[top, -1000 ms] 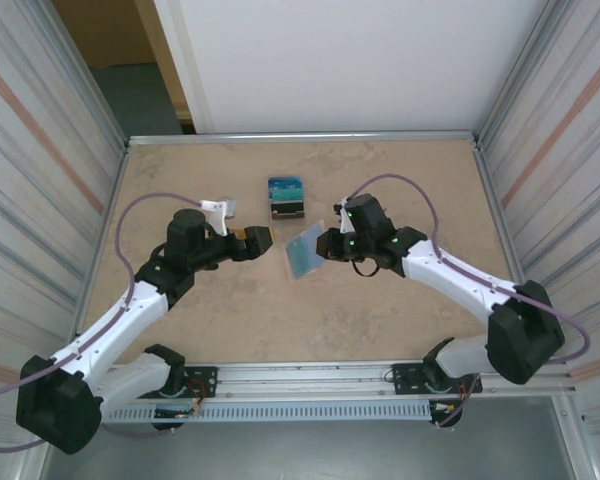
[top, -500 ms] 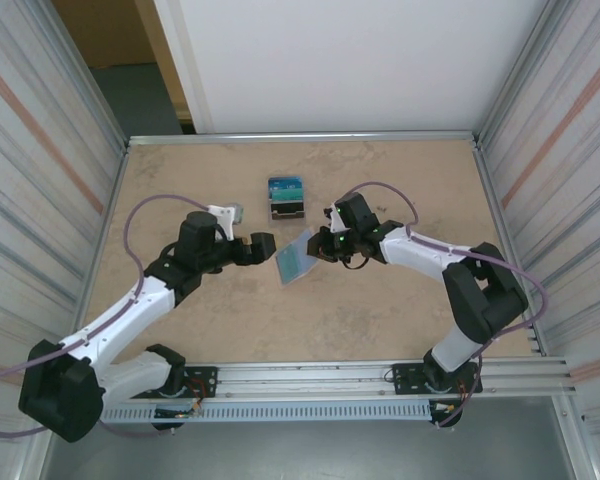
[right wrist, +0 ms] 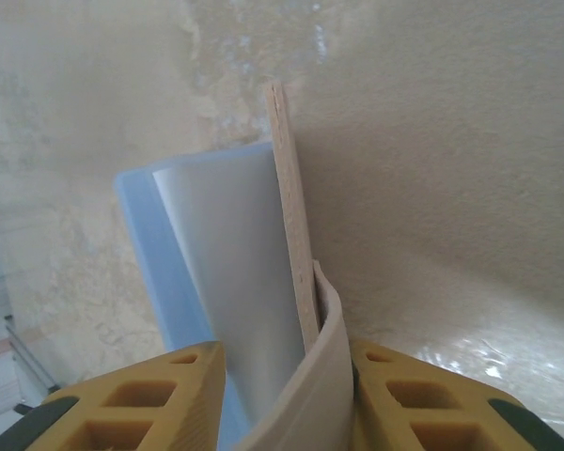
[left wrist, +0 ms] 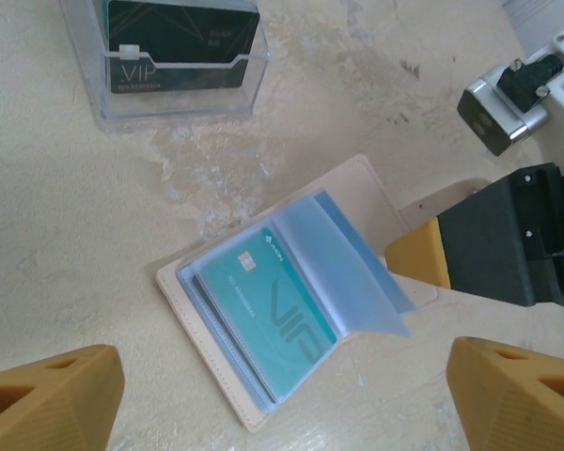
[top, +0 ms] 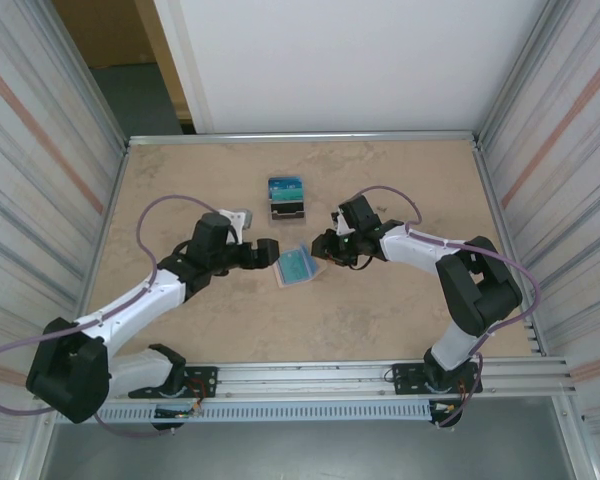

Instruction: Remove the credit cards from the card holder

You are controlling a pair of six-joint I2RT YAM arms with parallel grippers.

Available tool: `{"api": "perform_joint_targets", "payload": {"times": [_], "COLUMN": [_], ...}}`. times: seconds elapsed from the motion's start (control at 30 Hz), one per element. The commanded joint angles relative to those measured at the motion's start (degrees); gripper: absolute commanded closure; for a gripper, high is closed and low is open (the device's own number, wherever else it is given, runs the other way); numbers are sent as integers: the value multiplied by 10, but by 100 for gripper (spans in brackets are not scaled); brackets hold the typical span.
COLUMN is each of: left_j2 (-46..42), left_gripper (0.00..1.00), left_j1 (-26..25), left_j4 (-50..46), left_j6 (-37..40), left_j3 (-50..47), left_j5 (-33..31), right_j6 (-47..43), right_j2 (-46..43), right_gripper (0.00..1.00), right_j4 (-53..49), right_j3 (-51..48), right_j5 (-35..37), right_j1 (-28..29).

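Top view: card holder (top: 298, 267) lies open on the bench (top: 400, 310), centre frame, just below a clear stand (top: 287, 200). Left tool (top: 272, 252) is at the holder's left edge, right tool (top: 320, 250) at its right edge.

Left wrist: my left tool is released, spread wide, nothing in it. Its yellow fingertips (left wrist: 47, 395) sit in the two bottom corners, with the holder on the bench between and beyond them. Holder lies diagonal, centre frame, tan cover down. A teal card (left wrist: 287, 324) sits face up in a sleeve on the lower-left half, more sleeve edges stacked under it. A pale-blue leaf (left wrist: 352, 263) lifts off the right half. One yellow finger of the right tool sits at the holder's right edge, mid right of frame. Clear stand is upper left with a dark card (left wrist: 183, 33) standing in it.

Right wrist: right tool's fingers (right wrist: 169, 399) straddle the tan flap (right wrist: 289, 216) and the pale leaf at bottom centre. The flap leans on the right-hand finger; I can't tell if the tool is clenched on it or slack. The flap stands on edge, running up to centre frame, with bench behind it.
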Motion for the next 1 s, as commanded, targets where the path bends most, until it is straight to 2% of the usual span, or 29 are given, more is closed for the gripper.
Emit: {"api": "perform_joint_targets", "payload": {"times": [0.0,0.27,0.43,0.67,0.83,0.97], "left_j2": [7,54,84,95,83,63], "left_gripper": [14,35,37,35,27,18], "left_j1": [-12,-28,-32,-29,-15,1], "left_j4": [-20,-24,-7,-3,-20,-27], "left_j6": [19,29,15,-11,-33,-54], "left_j3": [10,10,9,10,3,-12], "left_j5": [-34,-62,-54,-79,-108,-123], "right_j6": [-16,-20,-27,-42,-70,-91], "right_j2": [-10,-25,-51,-112,-126,-96], "right_gripper": [63,58,53,53,54,56], "right_j4": [-33,-47,-77,-139,-182,-199], "right_j3": [-15,-22,-24,-23,18,66], "right_j5": [28,49,95,213,295,317], "right_j1": [-9,-18,-21,7,87,144]}}
